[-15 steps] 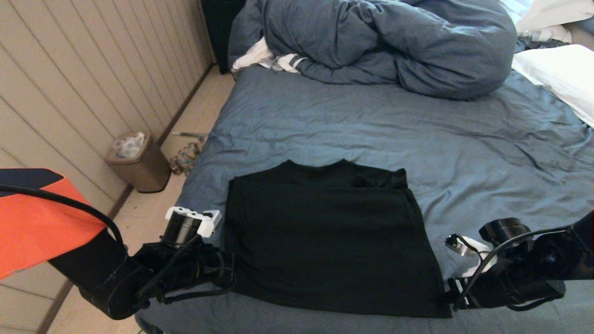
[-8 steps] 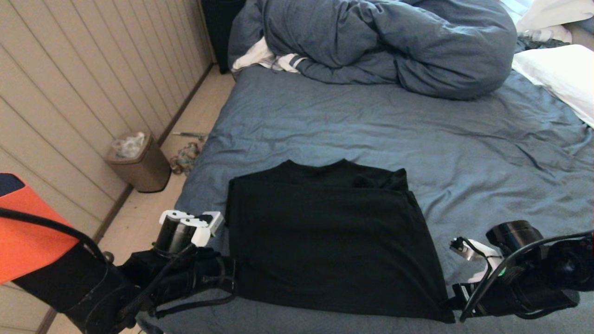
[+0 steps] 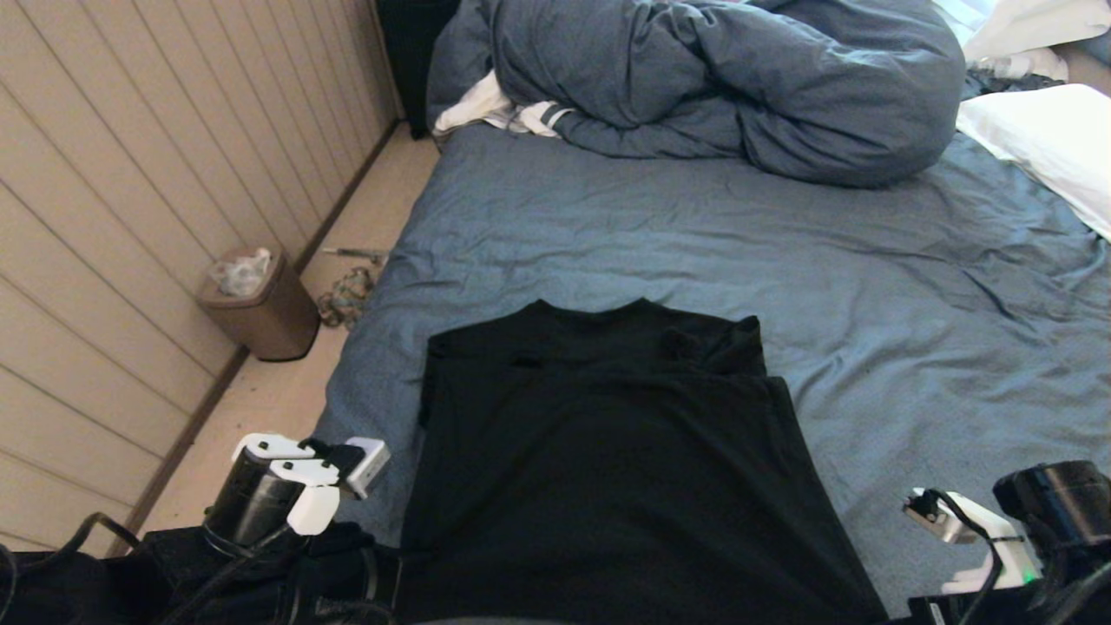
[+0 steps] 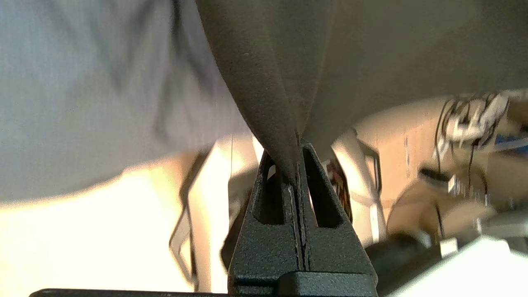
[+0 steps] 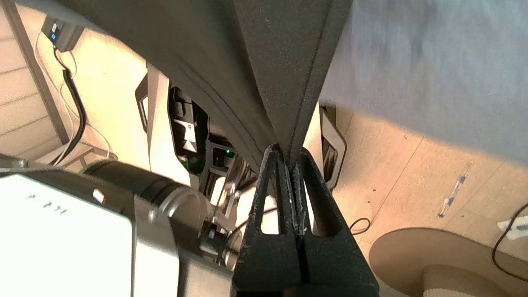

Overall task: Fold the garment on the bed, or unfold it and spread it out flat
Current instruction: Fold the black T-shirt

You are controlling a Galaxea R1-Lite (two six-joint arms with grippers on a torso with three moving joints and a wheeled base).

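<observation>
The garment (image 3: 608,451), a plain black T-shirt, lies on the bed (image 3: 868,278) with its collar toward the far side and its near hem drawn up off the front edge. My left gripper (image 4: 295,159) is shut on the hem's left corner, and the dark cloth (image 4: 280,82) fans out from its tips. My right gripper (image 5: 288,159) is shut on the right corner, cloth (image 5: 280,62) stretched taut from it. In the head view both wrists (image 3: 269,495) (image 3: 998,538) sit low at the bed's near edge; the fingers are hidden there.
A bunched blue-grey duvet (image 3: 720,78) fills the bed's far end, with white striped cloth (image 3: 486,108) at its left and a white pillow (image 3: 1050,148) at right. A brown bin (image 3: 256,304) stands on the floor by the panelled wall.
Both arms have pulled back toward me and higher, drawing the shirt's near hem past the front edge of the bed. The shirt has stretched longer; the orange arm cover has left the view.
</observation>
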